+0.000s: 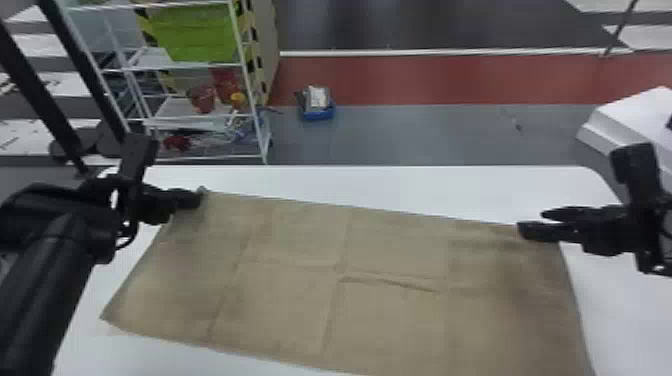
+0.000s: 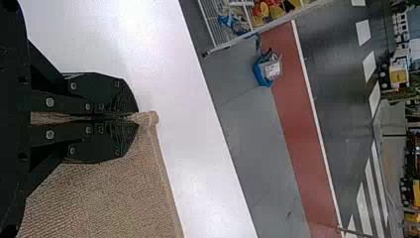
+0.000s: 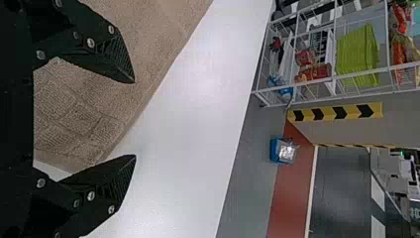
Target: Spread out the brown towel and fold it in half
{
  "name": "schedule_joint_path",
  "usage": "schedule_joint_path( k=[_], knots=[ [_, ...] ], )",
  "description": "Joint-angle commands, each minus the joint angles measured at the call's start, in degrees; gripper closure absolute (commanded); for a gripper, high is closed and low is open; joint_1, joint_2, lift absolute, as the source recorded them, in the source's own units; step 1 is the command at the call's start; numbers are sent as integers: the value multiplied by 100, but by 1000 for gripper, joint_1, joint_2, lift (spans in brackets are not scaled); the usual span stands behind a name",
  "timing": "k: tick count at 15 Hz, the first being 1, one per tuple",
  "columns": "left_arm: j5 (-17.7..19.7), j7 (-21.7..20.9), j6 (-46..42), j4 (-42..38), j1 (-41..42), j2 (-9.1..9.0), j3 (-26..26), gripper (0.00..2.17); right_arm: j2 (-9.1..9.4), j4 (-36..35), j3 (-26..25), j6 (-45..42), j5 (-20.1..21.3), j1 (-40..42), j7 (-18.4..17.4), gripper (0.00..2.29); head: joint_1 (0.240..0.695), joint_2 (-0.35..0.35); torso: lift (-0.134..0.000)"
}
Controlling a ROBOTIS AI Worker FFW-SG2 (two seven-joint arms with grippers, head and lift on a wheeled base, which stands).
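Currently, nearest you, the brown towel [image 1: 390, 320] lies spread across the white table [image 1: 380, 180], its near right part running off the bottom of the head view. It is broad and mostly flat, marked by a grid of fold lines, with a short raised crease [image 1: 395, 284] near its middle. Your left arm [image 1: 50, 280] comes in beside the towel's left side.

Farther out, at the towel's far left corner, your left gripper [image 2: 134, 118] is closed, with a small bunch of cloth pinched between its fingers. At the towel's far right corner, your right gripper [image 3: 134, 119] has its fingers wide apart; it does not grip the cloth.

The spreading looks essentially done, apart from that crease. The fold in half is not made: one far corner is held and the other remains to be taken. Probably you would next close the right gripper on its corner, then carry the far edge over toward the near one. Lifting with the left alone would likely skew the cloth.

Beyond the towel's far edge runs a strip of bare tabletop. Past that, on the floor, sits a blue tub [image 1: 317, 114]; beyond the towel's far left corner stands a white wire rack [image 1: 180, 107] holding a green crate [image 1: 197, 32].
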Motion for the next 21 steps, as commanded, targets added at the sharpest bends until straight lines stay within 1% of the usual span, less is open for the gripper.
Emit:
schedule_joint_path(
  k=[1, 3, 5, 6, 7, 9, 12, 16, 18, 19, 20, 21],
  knots=[
    [-16, 3, 0, -35, 41, 17, -6, 1089, -29, 121, 56, 252, 259, -164, 36, 471, 695, 54, -124],
    [-16, -6, 0, -35, 41, 52, 11, 1089, -249, 218, 56, 516, 268, -305, 256, 471, 695, 50, -124],
    [-16, -6, 0, -43, 41, 60, 11, 1089, -354, 367, 91, 586, 382, -384, 441, 471, 695, 39, -124],
    [-34, 3, 0, -43, 41, 60, 3, 1089, -398, 473, 205, 586, 505, -498, 546, 471, 695, 34, -124],
    [-34, 3, 18, -43, 41, 60, -6, 1085, -407, 561, 284, 568, 584, -542, 555, 471, 695, 31, -124],
    [-60, -6, 53, -78, 50, 52, -6, 1089, -398, 728, 328, 480, 567, -639, 564, 471, 695, 28, -124],
    [-60, -6, 106, -140, 112, 60, 11, 1085, -389, 895, 557, 463, 663, -735, 564, 475, 695, 27, -124],
    [-95, -14, 141, -210, 182, 69, 38, 1089, -381, 903, 855, 568, 716, -744, 564, 478, 695, 41, -124],
    [-121, -14, 141, -263, 244, 69, 47, 1089, -372, 895, 1005, 709, 883, -744, 564, 532, 695, 49, -124],
    [-121, -14, 141, -272, 261, 69, 55, 1089, -363, 895, 996, 727, 883, -744, 608, 718, 695, 51, -124],
    [-121, -23, 159, -298, 279, 69, 55, 1089, -372, 895, 1005, 727, 883, -744, 643, 1025, 695, 53, -124],
    [-121, -14, 176, -360, 314, 69, 64, 1085, -363, 833, 1005, 691, 883, -691, 608, 1470, 695, 56, -124]
  ],
)
